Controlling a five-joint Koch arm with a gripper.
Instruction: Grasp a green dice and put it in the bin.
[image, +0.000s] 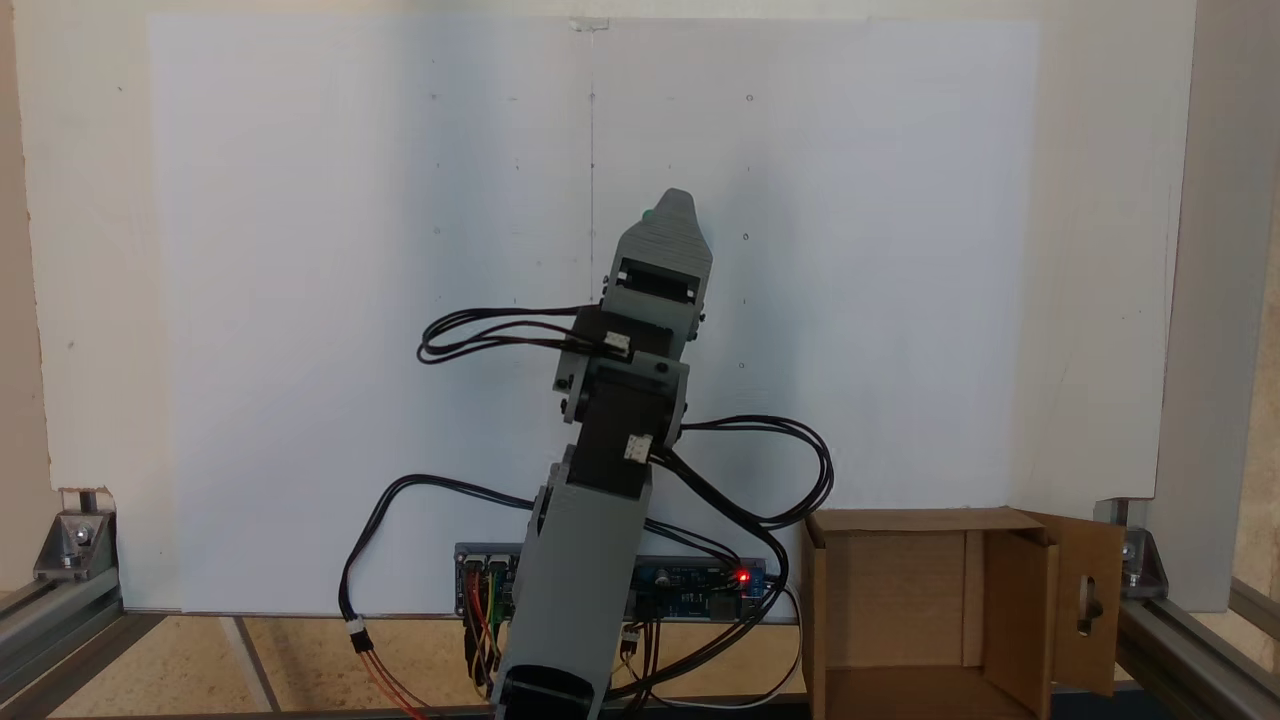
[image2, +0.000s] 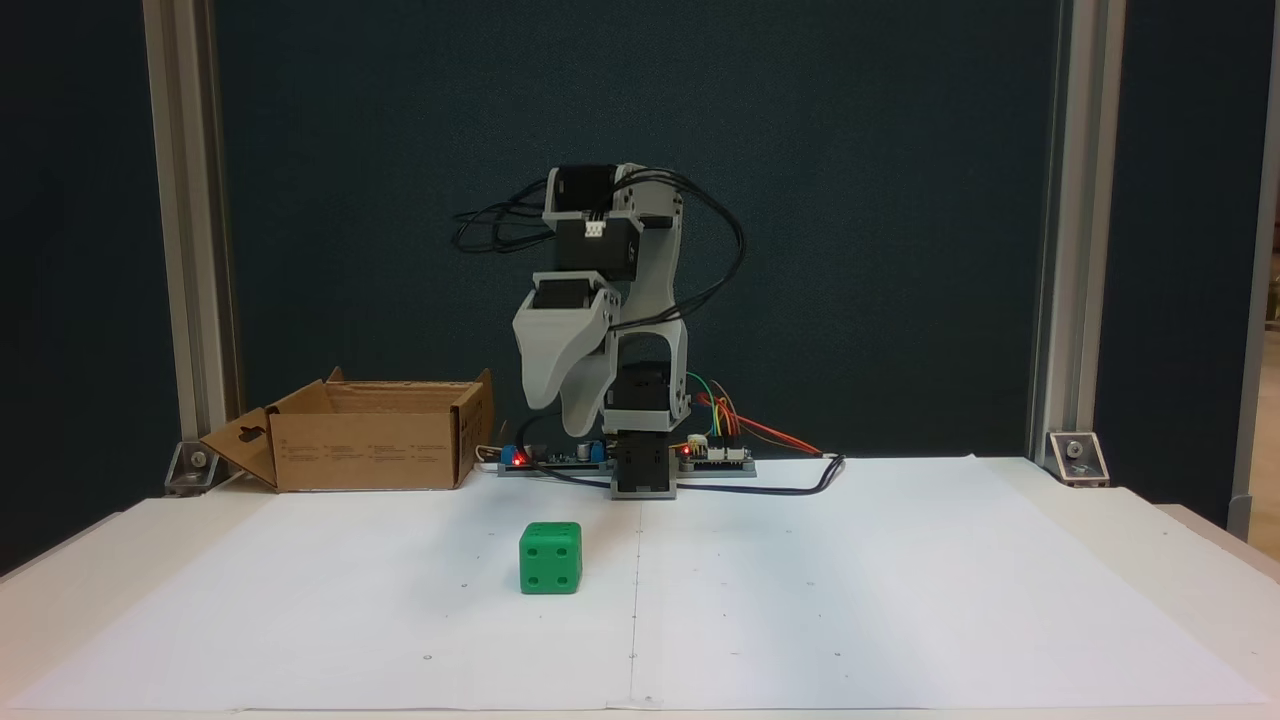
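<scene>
The green dice (image2: 550, 558) sits on the white paper, in front of the arm and slightly left of its base. In a fixed view from behind the arm, only a green sliver of the dice (image: 648, 215) peeks out beside the gripper's tip. The gripper (image2: 562, 420) reaches out from the arm's base, pointing down, well above and behind the dice. Its grey jaws stand partly open with nothing between them. The gripper (image: 678, 200) shows as one grey tip from behind. The bin (image2: 370, 435), a brown cardboard box with open flaps, stands left of the base. It is also seen as the bin (image: 930, 610) at lower right.
A circuit board (image2: 560, 455) with red lights and loose cables lies at the arm's base. Aluminium frame posts (image2: 185, 250) stand at the table's back corners. White paper (image2: 900, 580) covers the table around the dice.
</scene>
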